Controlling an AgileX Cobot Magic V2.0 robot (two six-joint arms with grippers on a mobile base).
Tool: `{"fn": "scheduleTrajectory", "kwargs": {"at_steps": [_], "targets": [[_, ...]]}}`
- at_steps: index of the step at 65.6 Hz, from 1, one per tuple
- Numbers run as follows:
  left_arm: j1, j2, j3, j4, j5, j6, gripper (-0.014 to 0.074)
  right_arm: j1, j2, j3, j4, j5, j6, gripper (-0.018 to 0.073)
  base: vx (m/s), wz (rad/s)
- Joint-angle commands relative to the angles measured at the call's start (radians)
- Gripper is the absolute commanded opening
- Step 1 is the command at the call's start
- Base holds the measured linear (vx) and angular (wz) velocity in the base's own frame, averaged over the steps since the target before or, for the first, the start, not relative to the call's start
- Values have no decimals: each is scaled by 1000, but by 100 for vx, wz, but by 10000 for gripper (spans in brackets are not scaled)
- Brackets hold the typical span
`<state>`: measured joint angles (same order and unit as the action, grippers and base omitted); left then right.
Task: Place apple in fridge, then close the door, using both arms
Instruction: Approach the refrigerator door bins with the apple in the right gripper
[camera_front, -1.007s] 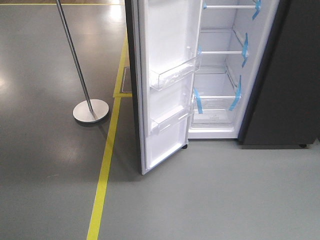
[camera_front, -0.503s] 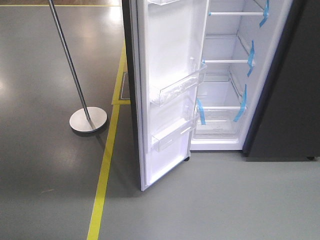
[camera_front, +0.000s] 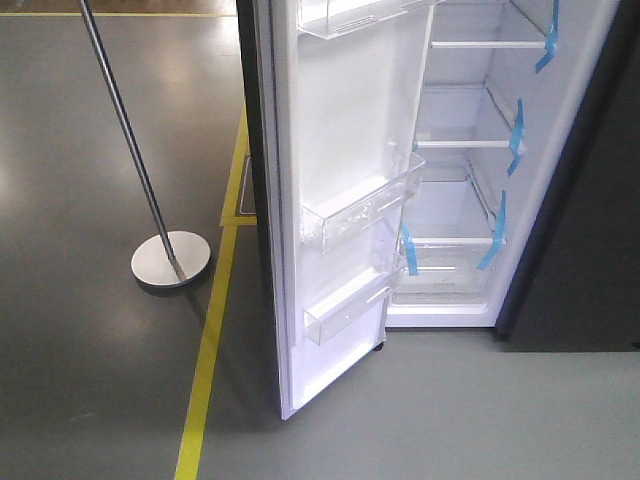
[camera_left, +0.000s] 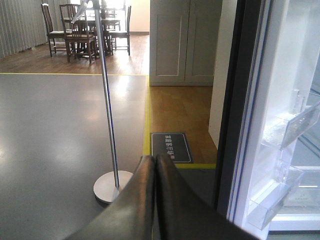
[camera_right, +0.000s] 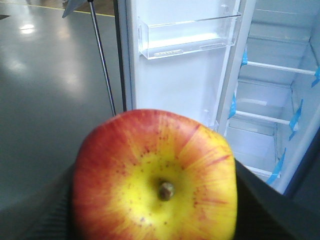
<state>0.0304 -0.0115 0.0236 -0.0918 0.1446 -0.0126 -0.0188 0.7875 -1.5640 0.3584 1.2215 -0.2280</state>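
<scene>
Leftmost, a pole stand (camera_front: 170, 258) sits beside a yellow line (camera_front: 205, 360) on the floor. Next, the door (camera_front: 340, 150) stands wide open, and the fridge (camera_front: 465, 200) shows white shelves. The left gripper (camera_left: 155, 172) is pressed closed and empty. The right gripper (camera_right: 155, 205) clamps the apple (camera_right: 152, 160), outside the fridge.

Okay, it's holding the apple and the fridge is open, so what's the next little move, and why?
Probably ease the right claw forward and to the right, toward the white shelves inside the fridge. The apple is gripped, the door stands open, and the shelves lie ahead on the right.
</scene>
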Motion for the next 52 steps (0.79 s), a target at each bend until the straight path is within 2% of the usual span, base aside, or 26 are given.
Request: {"fn": "scheduleTrajectory", "kwargs": {"at_steps": [1,52], "targets": [[-1,-15,-17,-1,-80,-10,-6,-1,8,-25,14,-80,-8,95,19,0],[-1,-15,-17,-1,-80,-10,-6,-1,8,-25,14,-80,-8,95,19,0]]}}
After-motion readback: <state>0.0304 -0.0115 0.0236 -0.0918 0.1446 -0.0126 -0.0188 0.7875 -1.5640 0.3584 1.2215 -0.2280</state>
